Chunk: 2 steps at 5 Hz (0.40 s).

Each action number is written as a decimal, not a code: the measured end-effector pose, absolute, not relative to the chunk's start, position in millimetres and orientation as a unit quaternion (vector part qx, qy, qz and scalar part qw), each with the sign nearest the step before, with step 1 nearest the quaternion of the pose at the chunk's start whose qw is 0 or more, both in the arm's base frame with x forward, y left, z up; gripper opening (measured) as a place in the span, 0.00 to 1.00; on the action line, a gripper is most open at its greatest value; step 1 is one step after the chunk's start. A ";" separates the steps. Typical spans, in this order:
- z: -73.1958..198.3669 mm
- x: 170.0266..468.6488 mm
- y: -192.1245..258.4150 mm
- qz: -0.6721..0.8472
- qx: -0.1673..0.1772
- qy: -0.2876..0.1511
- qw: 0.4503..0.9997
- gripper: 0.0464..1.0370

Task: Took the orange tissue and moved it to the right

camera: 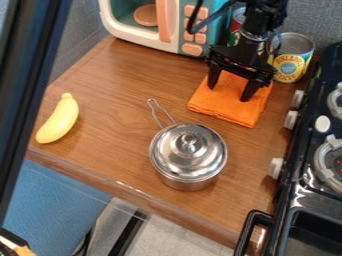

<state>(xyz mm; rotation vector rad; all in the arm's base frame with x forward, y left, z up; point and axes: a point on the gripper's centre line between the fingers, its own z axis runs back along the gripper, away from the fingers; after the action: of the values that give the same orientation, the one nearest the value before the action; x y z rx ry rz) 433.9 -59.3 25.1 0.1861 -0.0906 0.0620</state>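
Observation:
My gripper (230,91) hangs over the orange tissue (226,107) at the upper right of the counter. Its two fingers stand apart, open, the left one over the cloth's upper left part and the right one over its right part. The tissue lies flat and folded, roughly square, its upper edge partly hidden behind the gripper. Whether the fingertips touch the cloth I cannot tell.
A lidded metal pot (188,152) sits just below the cloth, its handle pointing up-left. A yellow banana (59,119) lies at left. Behind are a toy microwave (137,22) and a pineapple can (292,57); the black stove (310,170) borders the right.

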 end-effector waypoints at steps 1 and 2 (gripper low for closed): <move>28.7 439.1 -63.8 0.047 0.086 -0.038 0.995 0.96; 37.2 443.8 -65.0 0.042 0.058 -0.039 0.997 0.96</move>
<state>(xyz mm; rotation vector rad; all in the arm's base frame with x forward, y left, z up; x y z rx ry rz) 443.8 -65.0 37.2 0.1167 -0.0780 0.0833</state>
